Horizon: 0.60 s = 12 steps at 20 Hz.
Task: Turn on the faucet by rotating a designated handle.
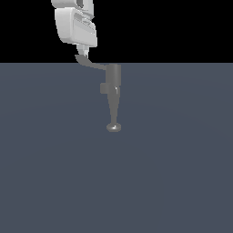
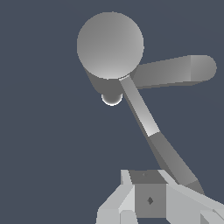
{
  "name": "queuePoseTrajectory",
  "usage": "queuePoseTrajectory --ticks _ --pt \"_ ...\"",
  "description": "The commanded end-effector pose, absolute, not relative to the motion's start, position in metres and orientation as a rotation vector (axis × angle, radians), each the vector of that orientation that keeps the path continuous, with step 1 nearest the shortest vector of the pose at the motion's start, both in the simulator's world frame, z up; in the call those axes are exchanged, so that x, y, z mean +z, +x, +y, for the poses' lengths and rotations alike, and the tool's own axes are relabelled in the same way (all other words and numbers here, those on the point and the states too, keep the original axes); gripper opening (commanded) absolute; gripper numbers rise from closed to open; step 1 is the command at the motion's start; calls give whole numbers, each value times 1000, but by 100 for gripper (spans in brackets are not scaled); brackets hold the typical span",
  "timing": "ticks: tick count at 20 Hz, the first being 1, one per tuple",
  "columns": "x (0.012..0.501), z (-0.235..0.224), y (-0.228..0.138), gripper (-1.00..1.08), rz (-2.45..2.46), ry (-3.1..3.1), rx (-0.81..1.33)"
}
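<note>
stage: reach done, turn not visibly begun | my hand (image 1: pixel 82 53) at flared tip of the handle (image 1: pixel 93 65), jaw state unclear; cannot tell | faucet (image 1: pixel 113 93) mid-table (image 1: pixel 182 173), handle to exterior view's left; rotation remains

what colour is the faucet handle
Plain grey, metallic-looking handle; clearest in the wrist view.

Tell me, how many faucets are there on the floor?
1. The faucet stands alone on the grey floor, near the middle of the exterior view. Its handle sticks out toward the exterior view's left, right under the tool. None looks hidden.
</note>
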<state>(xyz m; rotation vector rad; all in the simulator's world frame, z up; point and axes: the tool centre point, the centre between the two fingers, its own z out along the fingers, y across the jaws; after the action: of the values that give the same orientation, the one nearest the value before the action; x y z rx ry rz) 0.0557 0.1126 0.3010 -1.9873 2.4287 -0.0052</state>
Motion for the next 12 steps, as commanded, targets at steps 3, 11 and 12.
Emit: queuePoseTrajectory --ticks 3,11,12 --pt "300 118 43 -100 2425 -1997 1" --pt "302 114 34 -100 2426 -1990 -6" --pt "302 113 32 -100 2426 -1990 -6"
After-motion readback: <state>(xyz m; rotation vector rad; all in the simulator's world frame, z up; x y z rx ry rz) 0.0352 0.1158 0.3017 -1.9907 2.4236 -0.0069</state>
